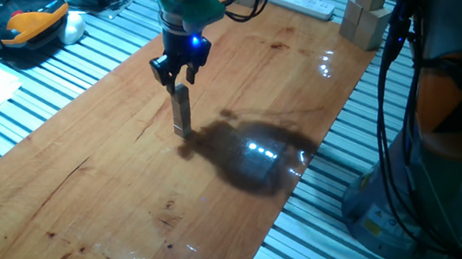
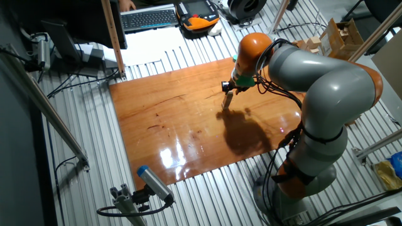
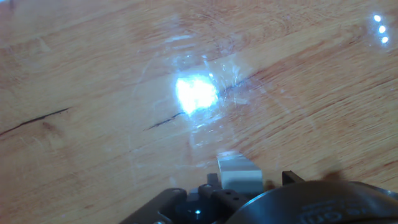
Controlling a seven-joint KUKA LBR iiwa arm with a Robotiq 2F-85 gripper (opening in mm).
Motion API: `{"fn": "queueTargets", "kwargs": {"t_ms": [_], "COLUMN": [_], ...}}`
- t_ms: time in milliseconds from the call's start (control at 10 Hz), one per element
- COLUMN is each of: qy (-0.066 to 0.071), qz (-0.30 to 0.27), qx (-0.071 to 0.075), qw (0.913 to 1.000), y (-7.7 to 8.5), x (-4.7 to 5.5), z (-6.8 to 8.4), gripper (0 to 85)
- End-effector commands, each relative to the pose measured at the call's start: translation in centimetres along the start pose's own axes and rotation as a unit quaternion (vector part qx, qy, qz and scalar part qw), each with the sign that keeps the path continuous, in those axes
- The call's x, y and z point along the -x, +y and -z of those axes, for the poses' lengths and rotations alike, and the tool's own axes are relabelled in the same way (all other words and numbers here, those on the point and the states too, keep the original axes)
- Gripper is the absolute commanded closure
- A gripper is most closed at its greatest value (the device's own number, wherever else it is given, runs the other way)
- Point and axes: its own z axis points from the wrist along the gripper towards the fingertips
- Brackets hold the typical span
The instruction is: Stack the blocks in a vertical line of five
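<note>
One stack of blocks (image 1: 182, 111) beneath end effector (image 1: 178, 73).

blocks (image 1: 182, 111): one stack – count unclear (cubes blur together); gripper (image 1: 178, 72): one; large wooden blocks (image 1: 365, 21): several

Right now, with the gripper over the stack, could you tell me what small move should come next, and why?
Probably a slow, straight lift. The stack of blocks already stands as a tall column on the table, and the gripper sits right at its top; whether it grips the top block is unclear. Any sideways drift could topple it.
</note>
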Motion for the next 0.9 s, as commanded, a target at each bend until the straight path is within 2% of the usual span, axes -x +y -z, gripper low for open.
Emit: {"fn": "queueTargets", "kwargs": {"t_ms": [0, 200, 300, 400, 500, 600, 700, 800], "qy": [0.002, 0.006, 0.012, 0.017, 0.021, 0.023, 0.024, 0.023], "qz": [-0.002, -0.002, 0.006, 0.015, 0.020, 0.025, 0.030, 0.038], "qx": [-0.001, -0.001, 0.005, 0.007, 0.008, 0.004, 0.002, -0.007], "qw": [1.0000, 1.0000, 0.9999, 0.9997, 0.9995, 0.9994, 0.9993, 0.9990], "y": [0.2, 0.3, -0.1, -0.7, -0.9, -1.1, -1.2, -1.4], "x": [0.0, 0.2, 0.7, 1.3, 1.9, 2.4, 2.8, 3.4], "z": [0.3, 0.8, 1.2, 1.9, 2.4, 2.8, 3.1, 3.3], "gripper": [34.0, 34.0, 51.0, 51.0, 68.0, 68.0, 85.0, 85.0]}}
